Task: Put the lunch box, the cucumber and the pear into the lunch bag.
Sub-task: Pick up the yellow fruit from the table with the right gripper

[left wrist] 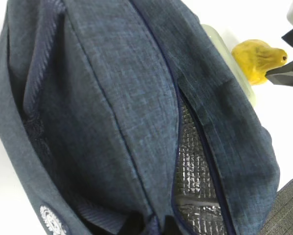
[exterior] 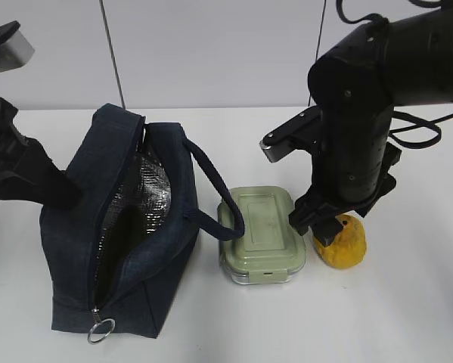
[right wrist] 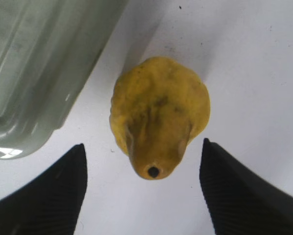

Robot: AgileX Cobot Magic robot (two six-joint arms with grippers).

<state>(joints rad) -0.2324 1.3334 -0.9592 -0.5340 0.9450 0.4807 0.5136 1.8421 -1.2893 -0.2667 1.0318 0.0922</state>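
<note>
The navy lunch bag (exterior: 75,249) stands at the left with its zipper open and silver foil lining (exterior: 147,189) showing. My left gripper (exterior: 60,197) is shut on the bag's fabric edge beside the opening, seen close in the left wrist view (left wrist: 153,227). The sage-green lunch box (exterior: 260,227) sits right of the bag, under the strap handle (exterior: 211,181). The yellow pear (exterior: 347,246) lies on the table right of the box. My right gripper (right wrist: 142,147) hangs open just above the pear (right wrist: 158,112), one finger to each side. The cucumber is inside the bag.
A metal ring pull (exterior: 100,330) hangs at the bag's near end. The lunch box's corner (right wrist: 33,63) lies close to the left finger of my right gripper. White table surface (exterior: 408,318) surrounds the objects, with a wall behind.
</note>
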